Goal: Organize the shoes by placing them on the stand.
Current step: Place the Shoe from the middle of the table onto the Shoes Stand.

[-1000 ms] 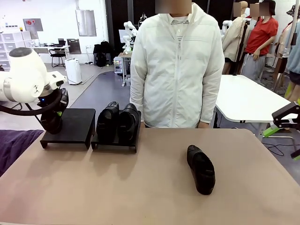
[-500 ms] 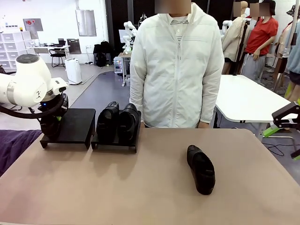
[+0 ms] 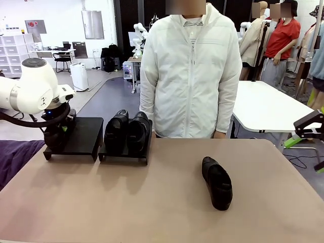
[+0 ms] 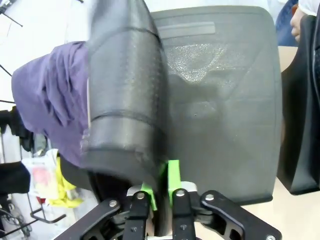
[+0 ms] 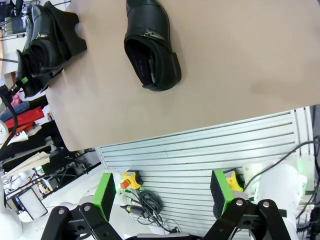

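Two black shoes [image 3: 126,132] stand side by side on the right stand [image 3: 124,156]. My left gripper [image 3: 54,135] hangs at the left edge of the left stand [image 3: 81,134]. In the left wrist view its gripper [image 4: 162,186] is shut on the rim of a third shoe [image 4: 125,100], which stands against the stand's top [image 4: 225,100]. A fourth shoe [image 3: 217,182] lies alone on the table, heel toward me. My right gripper [image 3: 302,132] is off the table's right edge. In the right wrist view this gripper [image 5: 162,195] stands open, far from the lone shoe [image 5: 152,45].
A person [image 3: 190,71] in a white jacket stands at the far edge of the tan table [image 3: 152,202]. A purple cloth [image 3: 15,157] lies beside the table's left end. A white table [image 3: 268,106] stands behind on the right.
My left arm has settled the held shoe lower at the left stand. The right arm and the other shoes have not moved.
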Available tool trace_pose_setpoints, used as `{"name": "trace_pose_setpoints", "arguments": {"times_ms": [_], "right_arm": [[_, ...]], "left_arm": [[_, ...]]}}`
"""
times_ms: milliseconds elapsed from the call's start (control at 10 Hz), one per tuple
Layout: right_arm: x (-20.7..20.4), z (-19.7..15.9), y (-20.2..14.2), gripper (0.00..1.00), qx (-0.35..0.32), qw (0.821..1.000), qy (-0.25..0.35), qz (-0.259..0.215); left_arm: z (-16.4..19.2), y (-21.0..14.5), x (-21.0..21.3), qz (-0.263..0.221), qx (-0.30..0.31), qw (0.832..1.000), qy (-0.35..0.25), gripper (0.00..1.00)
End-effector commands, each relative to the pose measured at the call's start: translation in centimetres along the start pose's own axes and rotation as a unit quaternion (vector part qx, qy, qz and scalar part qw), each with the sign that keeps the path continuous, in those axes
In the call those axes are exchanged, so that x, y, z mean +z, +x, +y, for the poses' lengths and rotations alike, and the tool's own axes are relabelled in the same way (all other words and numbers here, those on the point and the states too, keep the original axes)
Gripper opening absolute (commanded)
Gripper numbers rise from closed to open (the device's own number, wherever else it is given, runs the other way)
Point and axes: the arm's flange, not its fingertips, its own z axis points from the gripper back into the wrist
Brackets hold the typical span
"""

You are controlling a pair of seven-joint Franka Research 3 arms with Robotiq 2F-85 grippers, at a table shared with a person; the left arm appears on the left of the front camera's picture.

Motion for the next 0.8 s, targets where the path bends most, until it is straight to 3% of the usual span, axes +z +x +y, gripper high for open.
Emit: {"name": "trace_pose_setpoints", "arguments": {"times_ms": [0, 500, 700], "right_arm": [[0.2, 0.1, 0.2, 1.00, 0.010, 1.000, 0.015, 0.002], [0.2, 0.1, 0.2, 1.00, 0.010, 1.000, 0.015, 0.002], [0.2, 0.1, 0.2, 1.00, 0.010, 1.000, 0.015, 0.002]], "left_arm": [[-0.2, 0.5, 0.3, -0.010, 0.007, 1.000, 0.014, 1.00], [-0.4, -0.7, 2.0, -0.021, -0.007, 1.000, -0.010, 1.00], [0.2, -2.4, 6.2, 0.043, -0.040, 0.994, -0.092, 1.00]]}}
